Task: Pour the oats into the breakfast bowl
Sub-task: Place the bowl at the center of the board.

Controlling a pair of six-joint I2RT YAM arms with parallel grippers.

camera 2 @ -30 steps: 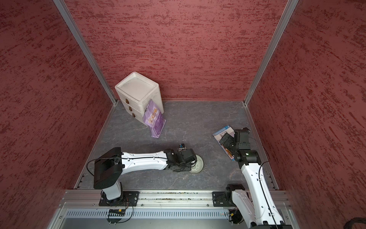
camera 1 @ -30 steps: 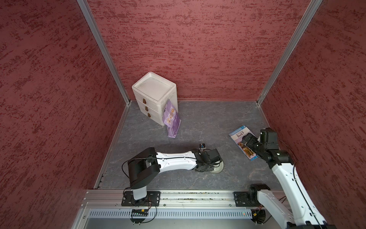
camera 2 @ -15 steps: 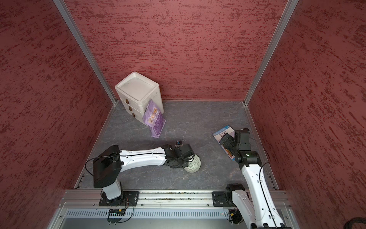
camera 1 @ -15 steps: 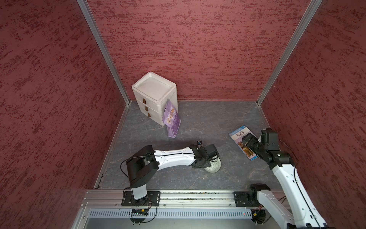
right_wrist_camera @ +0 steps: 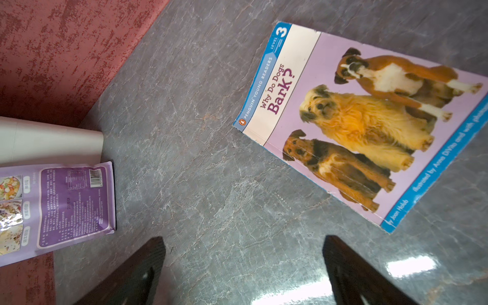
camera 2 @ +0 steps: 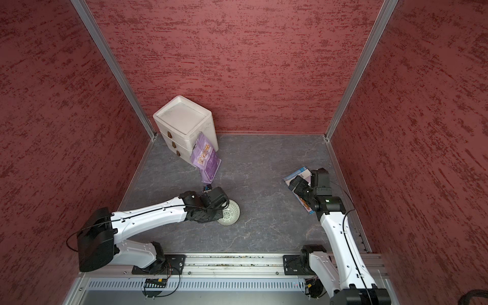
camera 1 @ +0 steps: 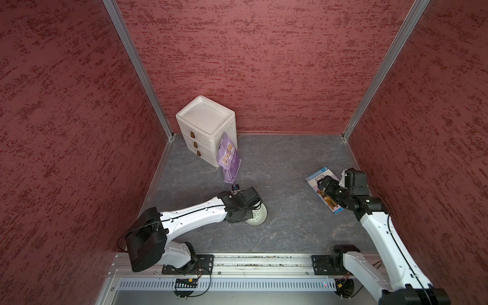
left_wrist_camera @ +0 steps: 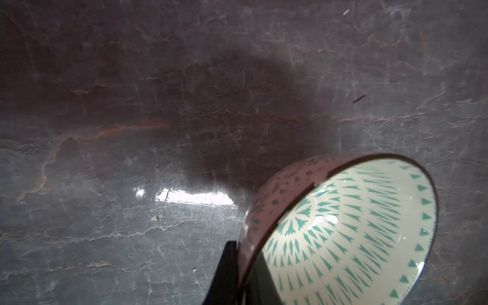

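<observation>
left gripper clamps the bowl rim, toward the tabletop front edge; right gripper gapes beside the book.

The left arm reached low from its base at the near rail. Its white forearm lay almost level above the worktop, and its black wrist was bent downward. The left claw was closed, with one dark finger outside and one inside the rim of the breakfast bowl, pinching it. The right arm ran from its elbow at the near right toward the far side, the wrist tipped forward. The right claw stood spread wide and held nothing, its fingers hanging above the worktop.
</observation>
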